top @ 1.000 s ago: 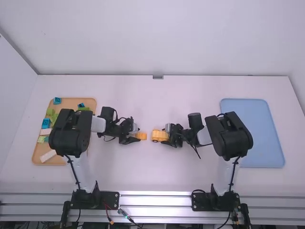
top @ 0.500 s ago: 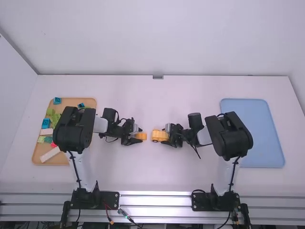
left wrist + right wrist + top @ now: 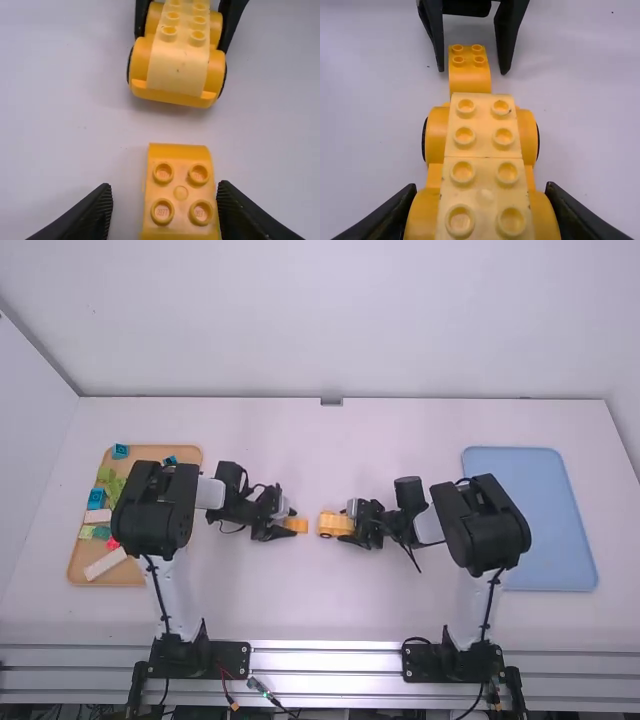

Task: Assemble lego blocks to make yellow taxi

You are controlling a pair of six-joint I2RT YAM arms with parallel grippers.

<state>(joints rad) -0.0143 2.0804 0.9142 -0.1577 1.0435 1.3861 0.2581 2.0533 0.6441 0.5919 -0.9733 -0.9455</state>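
Note:
My left gripper (image 3: 284,529) is low over the mid-table, its fingers around a small yellow-orange block (image 3: 299,525). In the left wrist view, the open left gripper (image 3: 165,187) has this four-studded block (image 3: 180,192) between its fingers, a gap on one side and the other finger close against it. My right gripper (image 3: 352,528) is shut on the wheeled yellow car (image 3: 332,524). Seen in the right wrist view, the right gripper (image 3: 481,189) grips the car (image 3: 484,155) by its sides; pale yellow studded bricks line its top. The car's far end points at the small block.
A wooden tray (image 3: 80,562) at the left holds several coloured blocks, including a white one (image 3: 105,564) and a blue one (image 3: 96,498); the left arm covers part of it. A blue tray (image 3: 545,520) lies at the right, partly behind the right arm.
The left arm's elbow has shifted slightly to the right, uncovering a pink block in the wooden tray. Its gripper stays close to the small block, and the right arm with the car has not moved.

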